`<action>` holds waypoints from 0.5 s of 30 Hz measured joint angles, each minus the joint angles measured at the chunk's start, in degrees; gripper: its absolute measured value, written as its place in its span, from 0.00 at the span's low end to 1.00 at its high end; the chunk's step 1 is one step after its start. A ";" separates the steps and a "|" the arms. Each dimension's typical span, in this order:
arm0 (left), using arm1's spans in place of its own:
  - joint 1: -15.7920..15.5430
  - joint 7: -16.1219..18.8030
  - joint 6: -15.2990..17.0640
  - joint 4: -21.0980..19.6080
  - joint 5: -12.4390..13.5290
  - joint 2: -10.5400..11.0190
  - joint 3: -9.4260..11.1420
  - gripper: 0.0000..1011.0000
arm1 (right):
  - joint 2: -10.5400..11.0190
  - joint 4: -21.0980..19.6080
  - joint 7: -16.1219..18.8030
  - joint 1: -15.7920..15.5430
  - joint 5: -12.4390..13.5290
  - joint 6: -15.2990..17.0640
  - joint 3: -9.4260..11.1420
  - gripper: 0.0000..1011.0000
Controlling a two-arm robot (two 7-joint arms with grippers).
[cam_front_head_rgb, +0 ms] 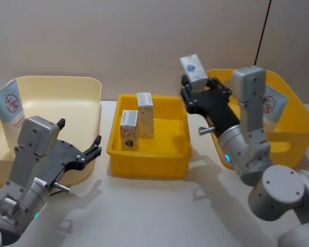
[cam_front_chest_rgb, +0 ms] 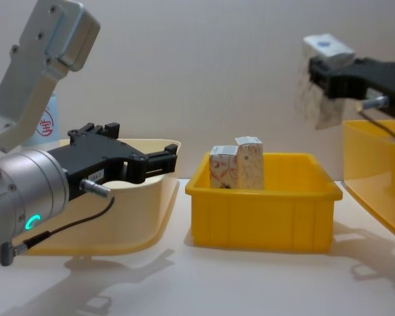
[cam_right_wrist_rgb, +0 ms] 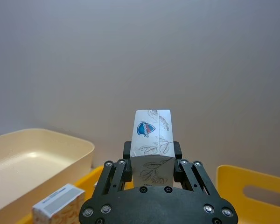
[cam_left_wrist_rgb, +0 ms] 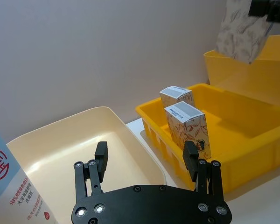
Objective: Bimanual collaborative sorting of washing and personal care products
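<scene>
Tabletop; carton (cam_right_wrist_rgb: 152, 140), perhaps leaf-printed, right tool (cam_right_wrist_rgb: 152, 156)

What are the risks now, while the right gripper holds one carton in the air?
The right gripper holds the carton high, between the middle yellow bin and the right bin; a slip could drop it onto a rim. Placing it could topple the two standing cartons.

Two cartons (cam_front_head_rgb: 138, 122) in middle bin (cam_front_head_rgb: 148, 163), tray (cam_front_head_rgb: 87, 98) left holding a tube (cam_front_head_rgb: 10, 109), another bin (cam_front_head_rgb: 293, 134) right.
</scene>
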 joint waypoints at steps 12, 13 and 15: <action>0.00 0.00 0.00 0.00 0.00 0.00 -0.01 0.99 | 0.51 -2.91 -4.54 -1.99 -2.42 -2.96 4.02 0.45; 0.00 0.00 0.00 0.00 0.00 0.00 0.00 0.99 | 0.53 -3.27 -5.01 -2.35 -2.64 -2.97 4.45 0.45; 0.00 0.00 0.00 0.00 0.00 0.00 0.00 0.99 | 0.54 -3.85 -5.72 -2.91 -2.96 -2.91 5.17 0.45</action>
